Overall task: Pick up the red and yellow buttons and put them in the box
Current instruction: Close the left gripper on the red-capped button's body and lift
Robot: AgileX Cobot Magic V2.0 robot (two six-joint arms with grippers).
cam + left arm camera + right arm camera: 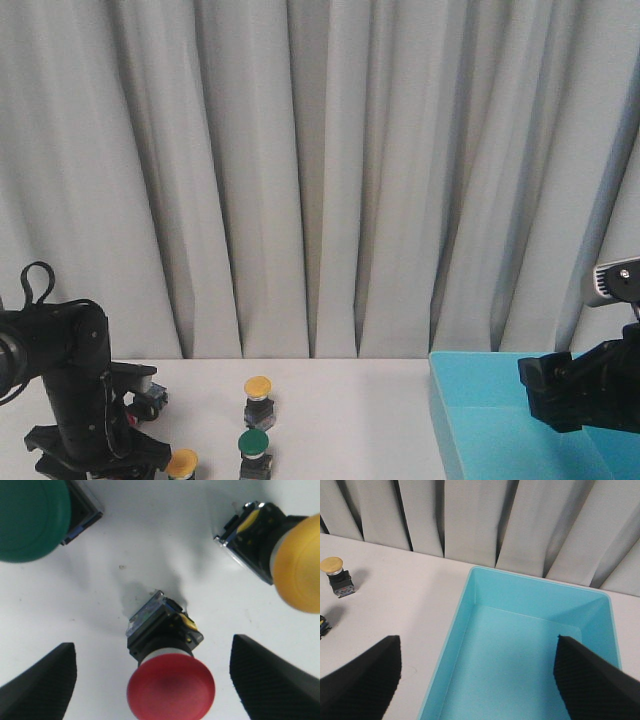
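At the lower left of the front view, the left arm's black body covers its own gripper, so the red button beneath it stays hidden there. The left wrist view shows it: the left gripper [152,680] stands wide open, its two textured fingers [37,685] cut off by the frame's lower corners, and the red button [170,685] stands upright between them, touching neither.

A yellow button [295,565] runs off the right edge of that view, standing upright. A green button [30,517] is cropped at the upper left corner.

In the front view another yellow button [259,399] stands upright at the lower centre, a green-capped one [254,453] just below it, and a third yellow cap [182,464] peeks out beside the arm's base, its body cut off by the frame's lower edge.

The right gripper [480,680] is also open, hanging above the turquoise box [470,605], whose near end runs out of frame.

The table [340,410] is plain white, and a pale grey pleated curtain [320,170] fills the background.
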